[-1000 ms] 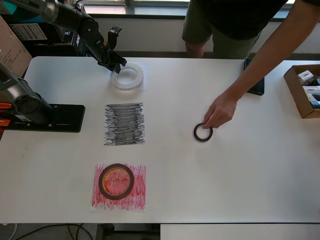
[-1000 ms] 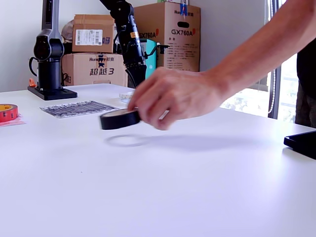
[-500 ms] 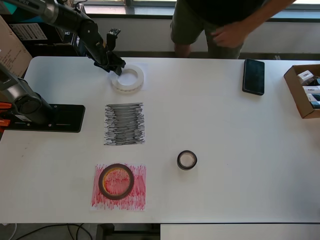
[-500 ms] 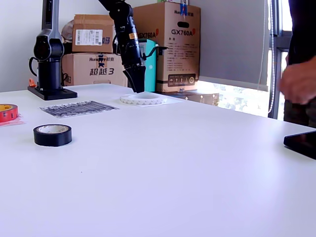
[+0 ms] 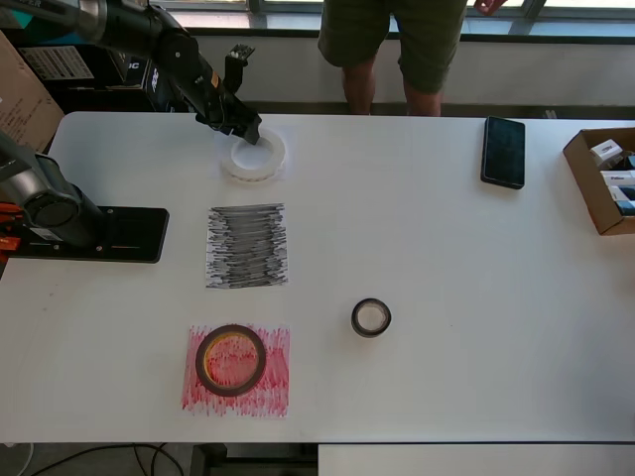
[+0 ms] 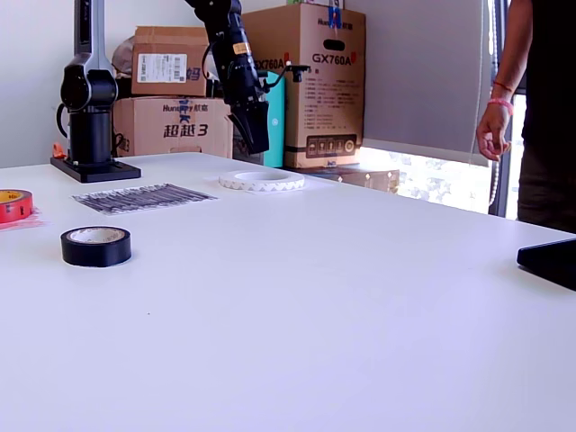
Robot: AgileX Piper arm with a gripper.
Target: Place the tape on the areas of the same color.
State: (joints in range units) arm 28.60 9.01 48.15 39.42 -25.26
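Observation:
The white tape ring [image 5: 255, 157] lies flat on the plain white sheet [image 5: 282, 175] at the back left of the overhead view. My gripper [image 5: 249, 132] hangs just above the ring's far rim, open and holding nothing; in the exterior view the gripper [image 6: 255, 139] is clear above the white ring [image 6: 262, 181]. The red roll [image 5: 230, 360] rests on the red-scribbled sheet [image 5: 273, 392]. The black roll [image 5: 371, 317] sits on bare table, to the right of and nearer than the black-scribbled sheet [image 5: 247, 245], apart from it. The black roll [image 6: 95, 246] also shows in the exterior view.
A second arm's black base [image 5: 94, 233] stands at the overhead view's left. A phone [image 5: 503, 152] and an open cardboard box [image 5: 603, 178] lie at the right. A person [image 5: 397, 40] stands behind the table's far edge. Cardboard boxes [image 6: 310, 81] are stacked behind.
The person's hand set the black roll down, it came to rest nearer the sheets, and the hand withdrew. My gripper rose off the white ring and shifted slightly right.

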